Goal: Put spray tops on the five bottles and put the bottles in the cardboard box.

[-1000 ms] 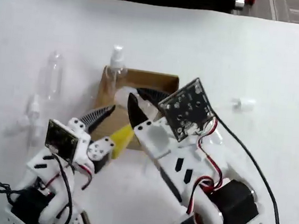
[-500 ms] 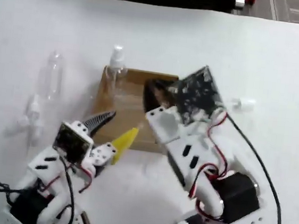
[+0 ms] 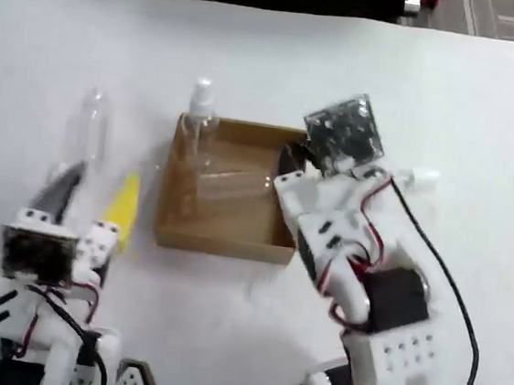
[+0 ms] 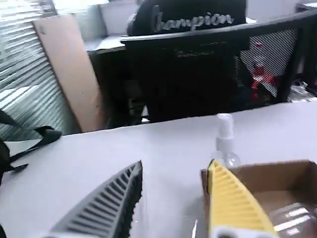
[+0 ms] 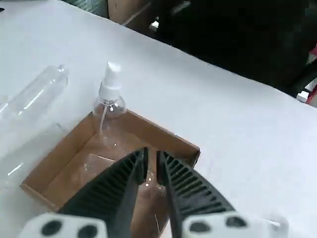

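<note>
And there was the left gripper [image 3: 91,195], jaws spread wide with nothing between them, gray finger [image 4: 114,203] on one side and yellow finger [image 4: 230,203] on the other, hanging over the white table [image 3: 253,54]. Just past the gray fingertip lay a topless bottle [image 3: 87,129], clear, on its side. Off beyond the yellow finger sat the cardboard box [image 3: 220,242], near but apart from it. Over to the right gripper [image 3: 290,159]: its black jaws were drawn nearly together, only a sliver of light between them, pinching nothing. They hung at the box's side wall, tips pointing into the open box [image 5: 158,130]. Ahead of those tips, in the far corner, stood the capped bottle [image 5: 109,99], upright, its white spray top well above the rim; the left wrist view caught that same bottle [image 4: 225,144] beyond the yellow fingertip. Between it and the right jaws a second bottle [image 3: 230,185] lay flat on the box floor. Behind the right gripper, on the side away from the box, a loose spray top [image 3: 419,179] lay on the table.
</note>
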Robot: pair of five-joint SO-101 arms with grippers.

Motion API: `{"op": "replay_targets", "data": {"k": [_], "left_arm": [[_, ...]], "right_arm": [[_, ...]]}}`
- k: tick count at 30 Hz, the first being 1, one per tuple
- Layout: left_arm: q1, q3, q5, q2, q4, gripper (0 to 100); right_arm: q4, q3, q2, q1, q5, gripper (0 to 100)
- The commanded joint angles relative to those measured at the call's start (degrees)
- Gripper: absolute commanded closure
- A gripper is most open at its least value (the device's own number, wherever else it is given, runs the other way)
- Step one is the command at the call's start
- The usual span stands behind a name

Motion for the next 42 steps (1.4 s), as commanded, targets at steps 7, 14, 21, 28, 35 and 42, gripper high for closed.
{"op": "replay_targets", "data": {"k": [7, 14, 21, 28, 35, 42], "left_arm": [[-17.36, 12.75, 17.41, 0.22, -20.75, 80], [-21.41, 13.8, 23.03, 0.22, -21.45, 80], [-21.05, 13.89, 22.95, 0.22, -21.36, 80], [-20.97, 13.89, 23.21, 0.22, -21.36, 80], [-20.88, 14.51, 23.21, 0.22, -21.71, 80], [-18.77, 14.77, 22.95, 0.22, -21.71, 80]], "right_arm": [[13.23, -22.42, 32.22, 0.75, -20.57, 97.8], [23.52, -35.34, 47.43, 0.75, -38.24, 81.7], [23.43, -37.36, 54.11, 0.75, -44.92, 83.7], [16.92, -36.92, 56.22, 1.19, -47.21, 84.3], [11.12, -37.19, 61.49, 2.15, -54.33, 83.9], [9.45, -37.45, 67.12, 3.47, -54.68, 83.9]]}}
